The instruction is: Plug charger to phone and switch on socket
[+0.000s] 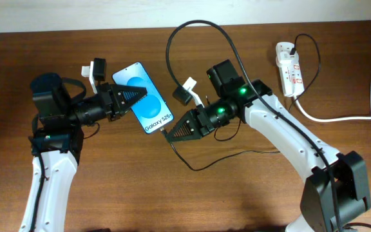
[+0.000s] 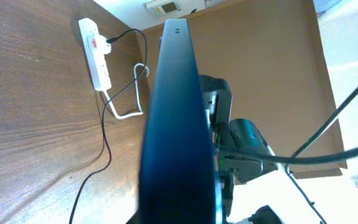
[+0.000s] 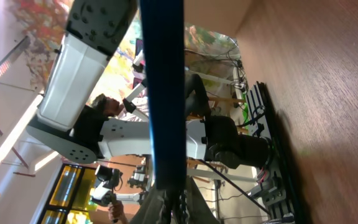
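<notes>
The phone (image 1: 148, 103), blue screen up, is held at a slant above the table by my left gripper (image 1: 131, 96), which is shut on its left edge. My right gripper (image 1: 171, 133) is shut on the charger's connector tip, right at the phone's bottom edge. The thin black charger cable (image 1: 197, 168) trails from there under my right arm toward the white socket (image 1: 289, 71) at the back right, where its black plug (image 1: 288, 47) sits. In the left wrist view the phone (image 2: 173, 118) is edge-on, with the socket (image 2: 96, 53) and cable (image 2: 106, 146) beyond. In the right wrist view the phone (image 3: 163, 93) is edge-on above the gripper (image 3: 174, 202).
The socket's thick white cord (image 1: 340, 118) runs right along the table to its edge. A thicker black robot cable (image 1: 201, 23) loops above my right wrist. The wooden table (image 1: 140, 187) spreads below both arms.
</notes>
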### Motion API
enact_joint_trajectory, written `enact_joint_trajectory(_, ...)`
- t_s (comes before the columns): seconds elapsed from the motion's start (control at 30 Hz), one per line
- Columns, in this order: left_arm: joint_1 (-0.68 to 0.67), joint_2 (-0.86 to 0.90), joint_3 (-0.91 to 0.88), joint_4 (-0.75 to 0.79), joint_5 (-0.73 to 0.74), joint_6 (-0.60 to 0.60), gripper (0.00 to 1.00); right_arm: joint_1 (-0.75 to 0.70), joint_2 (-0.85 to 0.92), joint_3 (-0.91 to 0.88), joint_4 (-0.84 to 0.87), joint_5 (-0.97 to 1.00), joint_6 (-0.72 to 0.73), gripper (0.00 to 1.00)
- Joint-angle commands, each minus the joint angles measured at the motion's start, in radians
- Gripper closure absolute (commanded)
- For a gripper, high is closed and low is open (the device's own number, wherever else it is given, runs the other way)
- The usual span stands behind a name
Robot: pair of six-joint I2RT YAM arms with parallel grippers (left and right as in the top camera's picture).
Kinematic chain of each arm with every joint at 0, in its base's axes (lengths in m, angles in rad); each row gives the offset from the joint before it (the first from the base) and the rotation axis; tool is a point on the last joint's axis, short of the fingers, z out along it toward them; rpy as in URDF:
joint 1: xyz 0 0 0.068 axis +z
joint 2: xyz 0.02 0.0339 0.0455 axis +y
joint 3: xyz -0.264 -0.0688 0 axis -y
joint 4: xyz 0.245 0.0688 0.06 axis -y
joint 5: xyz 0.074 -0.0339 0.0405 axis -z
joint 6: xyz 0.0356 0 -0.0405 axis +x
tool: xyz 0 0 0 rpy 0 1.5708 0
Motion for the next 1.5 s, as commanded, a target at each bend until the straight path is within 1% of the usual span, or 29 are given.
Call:
enact_joint_trajectory(0.0,-0.001,0.0,0.023,0.01,0.029,0.024,1.0,-0.027,0.003,-0.005,-0.031,-0.043,-0.025,0.96)
enact_joint_trajectory(0.07,-0.001,0.0,0.023,0.01,0.029,0.024,1.0,-0.032,0.003,-0.005,-0.091,-0.042,-0.09,0.96)
enact_joint_trajectory(0.17,-0.001,0.0,0.023,0.01,0.029,0.024,1.0,-0.031,0.003,-0.005,-0.239,-0.031,-0.233,0.96)
enact_joint_trajectory(0.2,-0.001,0.0,0.023,0.01,0.027,0.024,1.0,-0.03,0.003,-0.005,-0.26,-0.031,-0.25,0.96)
enact_joint_trajectory(0.3,-0.001,0.0,0.023,0.01,0.021,0.024,1.0,-0.025,0.003,-0.005,-0.258,-0.031,-0.261,0.96)
enact_joint_trajectory(0.37,-0.001,0.0,0.023,0.01,0.021,0.023,1.0,-0.011,0.003,-0.005,-0.259,-0.031,-0.356,0.96)
enact_joint_trajectory(0.4,-0.001,0.0,0.023,0.01,0.021,0.024,1.0,-0.006,0.003,-0.005,-0.259,-0.024,-0.377,0.96)
enact_joint_trajectory(0.47,-0.001,0.0,0.023,0.01,0.021,0.023,1.0,0.004,0.003,-0.005,-0.259,0.01,-0.377,0.96)
enact_joint_trajectory(0.63,-0.001,0.0,0.023,0.01,0.021,0.023,1.0,0.024,0.003,-0.005,-0.253,0.011,-0.377,0.96)
enact_joint_trajectory(0.8,-0.001,0.0,0.023,0.009,0.022,0.023,1.0,0.023,0.003,-0.005,-0.193,0.01,-0.367,0.96)
enact_joint_trajectory(1.1,-0.001,0.0,0.023,0.009,0.022,0.024,1.0,0.021,0.003,-0.005,-0.075,0.007,-0.216,0.96)
enact_joint_trajectory(1.17,-0.001,0.0,0.023,0.009,0.022,0.023,1.0,0.021,0.003,-0.005,-0.044,0.006,-0.13,0.96)
enact_joint_trajectory(1.47,-0.001,0.0,0.022,0.009,0.022,0.024,1.0,0.02,0.003,-0.005,-0.014,-0.013,-0.118,0.96)
